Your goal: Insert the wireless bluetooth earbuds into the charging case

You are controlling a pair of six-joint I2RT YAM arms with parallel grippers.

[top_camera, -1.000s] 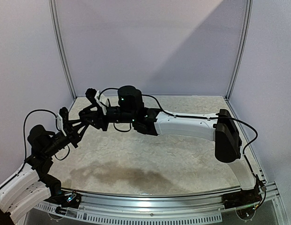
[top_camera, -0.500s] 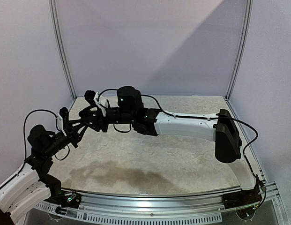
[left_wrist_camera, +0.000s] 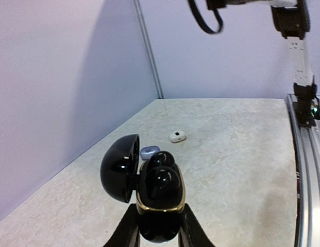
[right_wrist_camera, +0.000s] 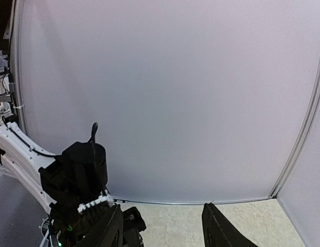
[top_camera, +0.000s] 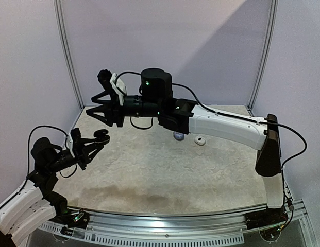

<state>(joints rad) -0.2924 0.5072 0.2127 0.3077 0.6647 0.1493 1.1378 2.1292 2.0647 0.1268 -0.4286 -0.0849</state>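
Black case (left_wrist_camera: 158,221) sits pinched in left gripper (top_camera: 98,138), lid (left_wrist_camera: 118,167) open, buds (left_wrist_camera: 161,177) seemingly seated; right gripper (top_camera: 95,95) hangs spread, empty; next move likely calls for pressing lid shut.

The charging case (left_wrist_camera: 157,201) sat between the fingers of the left gripper (left_wrist_camera: 158,222), over the table (left_wrist_camera: 242,170), with earbuds (left_wrist_camera: 163,179) in it and its lid (left_wrist_camera: 118,167) standing open at its left in the left wrist view. On the table beyond the case lay one small item (left_wrist_camera: 149,151), with a second small item (left_wrist_camera: 178,136) farther behind. The right gripper (top_camera: 99,100) hung above and behind the case, apart from it.
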